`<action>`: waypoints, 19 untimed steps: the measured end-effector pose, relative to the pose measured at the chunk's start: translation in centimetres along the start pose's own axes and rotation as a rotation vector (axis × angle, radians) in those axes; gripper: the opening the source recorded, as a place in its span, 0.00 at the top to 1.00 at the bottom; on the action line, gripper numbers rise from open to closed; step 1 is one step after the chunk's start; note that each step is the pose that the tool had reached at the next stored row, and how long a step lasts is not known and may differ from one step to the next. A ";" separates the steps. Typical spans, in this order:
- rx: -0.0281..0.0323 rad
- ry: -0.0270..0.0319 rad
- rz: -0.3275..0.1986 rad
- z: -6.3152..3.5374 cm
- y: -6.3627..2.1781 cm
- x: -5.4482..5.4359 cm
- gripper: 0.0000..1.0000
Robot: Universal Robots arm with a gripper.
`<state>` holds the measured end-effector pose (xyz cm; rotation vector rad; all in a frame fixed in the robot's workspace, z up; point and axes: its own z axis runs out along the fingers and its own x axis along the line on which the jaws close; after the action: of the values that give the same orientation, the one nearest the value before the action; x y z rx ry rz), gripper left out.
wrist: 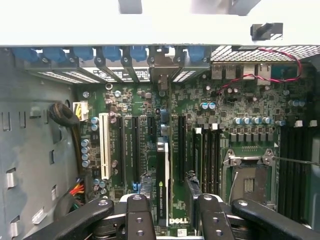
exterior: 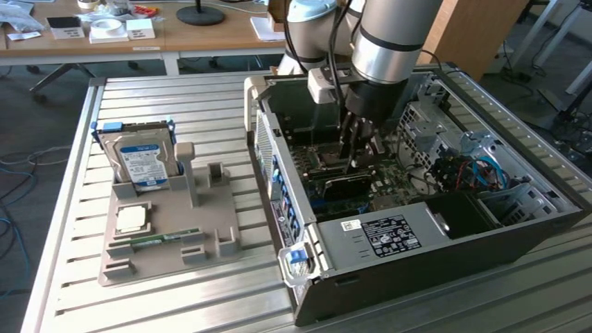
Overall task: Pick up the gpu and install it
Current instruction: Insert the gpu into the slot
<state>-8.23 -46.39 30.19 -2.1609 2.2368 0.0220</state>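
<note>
The gpu (wrist: 163,170) is a thin black card seen edge-on, standing upright over the long black expansion slots of the green motherboard (wrist: 250,110). My gripper (wrist: 175,216) straddles the card's top edge, and its black fingers (wrist: 137,215) stand part open, clear of it on both sides. In the exterior view the gripper (exterior: 356,158) reaches straight down into the open computer case (exterior: 518,229), with the gpu (exterior: 347,186) directly beneath it. Whether the card's lower edge sits fully in a slot I cannot tell.
A grey parts holder (exterior: 166,257) lies on the slatted table at the exterior view's left. It carries a silver hard drive (exterior: 138,163), a square chip (exterior: 132,220) and a green memory stick (exterior: 157,239). Beside the card are the processor socket (wrist: 247,175) and a red-black cable (wrist: 270,62).
</note>
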 end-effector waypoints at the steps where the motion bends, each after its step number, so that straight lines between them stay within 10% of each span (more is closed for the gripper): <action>1: 0.0001 -0.0002 0.000 -0.01 0.00 0.0 0.60; 19: 0.0000 0.0000 0.000 -2.24 -0.02 -0.1 0.60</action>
<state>-8.23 -46.39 32.43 -2.1608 2.2369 0.0221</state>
